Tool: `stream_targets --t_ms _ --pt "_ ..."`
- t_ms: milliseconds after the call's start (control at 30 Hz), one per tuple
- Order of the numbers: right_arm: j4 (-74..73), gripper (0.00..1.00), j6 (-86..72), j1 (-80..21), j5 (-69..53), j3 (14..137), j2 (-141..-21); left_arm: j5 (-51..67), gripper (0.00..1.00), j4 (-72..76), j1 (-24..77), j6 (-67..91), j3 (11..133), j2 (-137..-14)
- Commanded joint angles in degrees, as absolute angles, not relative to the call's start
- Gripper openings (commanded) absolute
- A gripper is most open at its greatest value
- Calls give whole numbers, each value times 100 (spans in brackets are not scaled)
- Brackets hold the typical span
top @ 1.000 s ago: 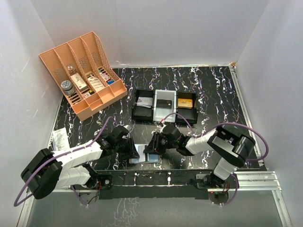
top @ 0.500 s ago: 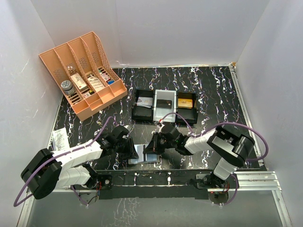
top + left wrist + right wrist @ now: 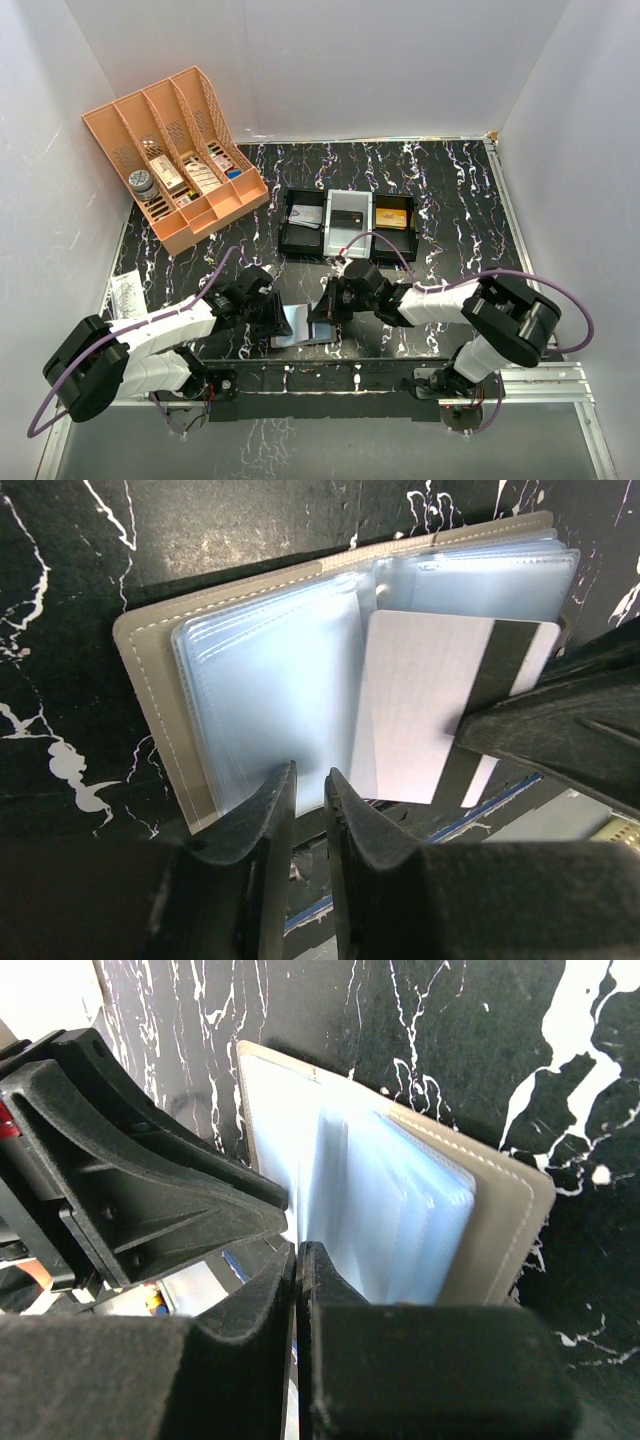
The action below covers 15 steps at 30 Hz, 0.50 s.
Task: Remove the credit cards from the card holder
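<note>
The card holder (image 3: 298,327) lies open on the black marbled table near the front edge, its grey-brown cover (image 3: 150,705) under pale blue clear sleeves. A white credit card (image 3: 415,700) with a black stripe sticks partway out of a right-hand sleeve. My right gripper (image 3: 323,310) is shut on that card's outer end, and its black fingers (image 3: 545,720) cover only the middle of the stripe. In the right wrist view the right gripper (image 3: 298,1252) has its jaws pressed together beside the sleeves (image 3: 400,1210). My left gripper (image 3: 310,778) is nearly shut on the holder's near edge.
A black three-compartment tray (image 3: 285,240) behind the holder has cards in it. The orange lattice organiser (image 3: 180,150) stands at the back left. A white slip (image 3: 125,290) lies at the left edge. The metal rail (image 3: 350,375) runs along the front.
The right gripper's jaws have closed onto the white card. The right arm's elbow has swung out to the right. The left gripper and the card holder have stayed put.
</note>
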<state>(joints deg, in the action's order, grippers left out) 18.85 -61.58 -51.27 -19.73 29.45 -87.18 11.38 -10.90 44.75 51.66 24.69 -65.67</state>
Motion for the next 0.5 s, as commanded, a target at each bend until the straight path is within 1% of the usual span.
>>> stream_targets --t_ms 0,200,300,467 --pt "1596 0 -5970 -5111 -1697 3014 -8295 738 19 -1759 4491 5063 2395 -6486" --pt "1472 0 -5995 -4946 -1674 2862 -7786 623 20 -1944 4491 5020 2525 -6300" --pt "1434 0 -5964 -4906 -1637 2808 -7582 633 24 -1958 4491 5019 2604 -6244" --pt "1450 0 -5919 -4896 -1642 2752 -7468 583 33 -1931 4491 5138 2792 -6198"
